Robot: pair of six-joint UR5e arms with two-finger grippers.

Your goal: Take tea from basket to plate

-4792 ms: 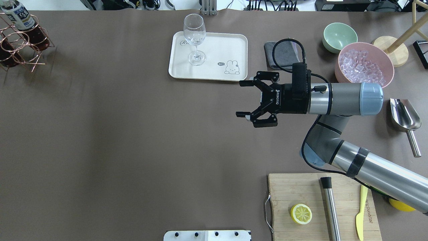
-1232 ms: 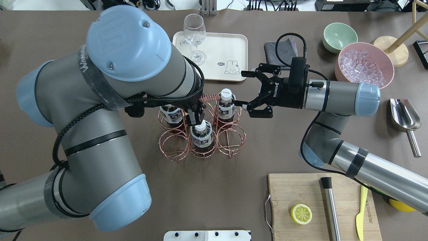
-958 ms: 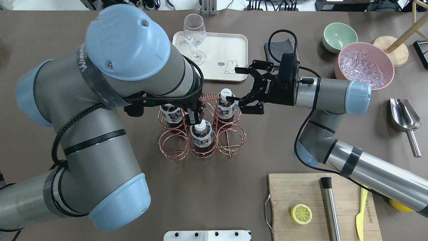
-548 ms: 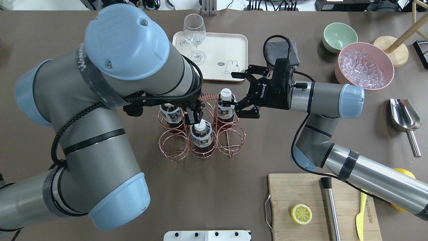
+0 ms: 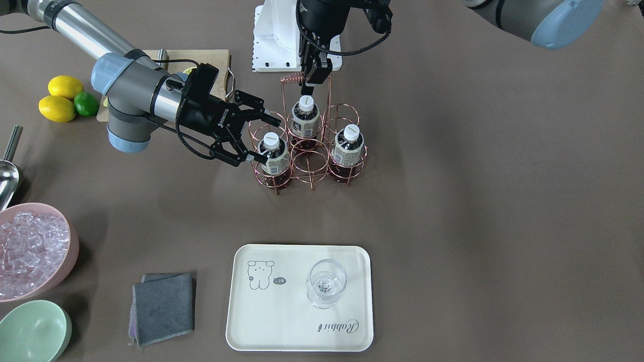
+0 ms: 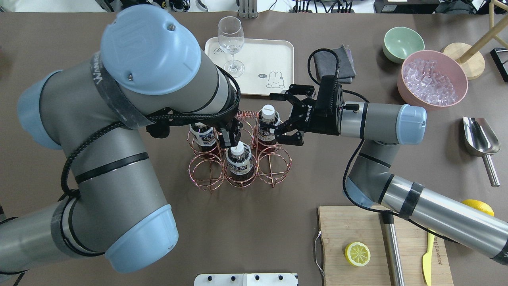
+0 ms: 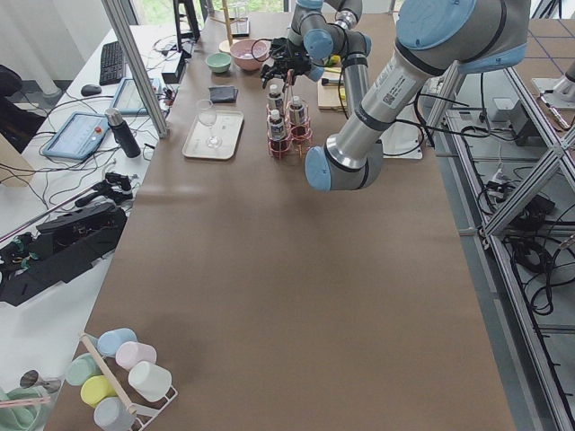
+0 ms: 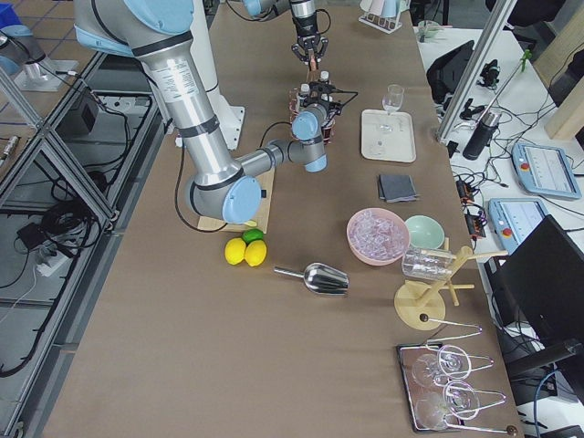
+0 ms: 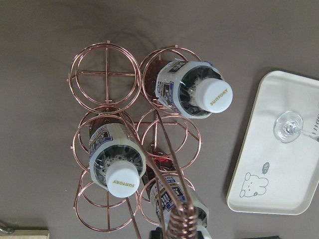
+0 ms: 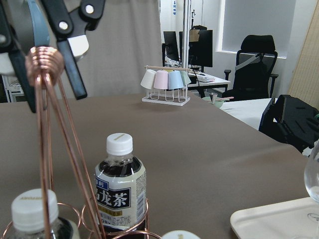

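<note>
Silver-grey arms (image 6: 119,190) with pale-blue joint caps (image 6: 151,49), black cables (image 6: 190,116) and tape bands (image 6: 410,195).

I log the tea (image 6: 265,129) upright in the basket's (image 6: 247,116) 2 o'clock ring seen from overhead, white cap on, contents dark reddish-brown. Plate (image 6: 262,59): cream, rectangular, flat on worktop (image 6: 301,190), 12 o'clock from it.

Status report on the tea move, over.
Left tool shut on handle of copper wire basket. Right tool open at clear white-capped tea bottle, no grip yet. Cream rectangular tray holds clear stemmed glass, space beside it.
</note>
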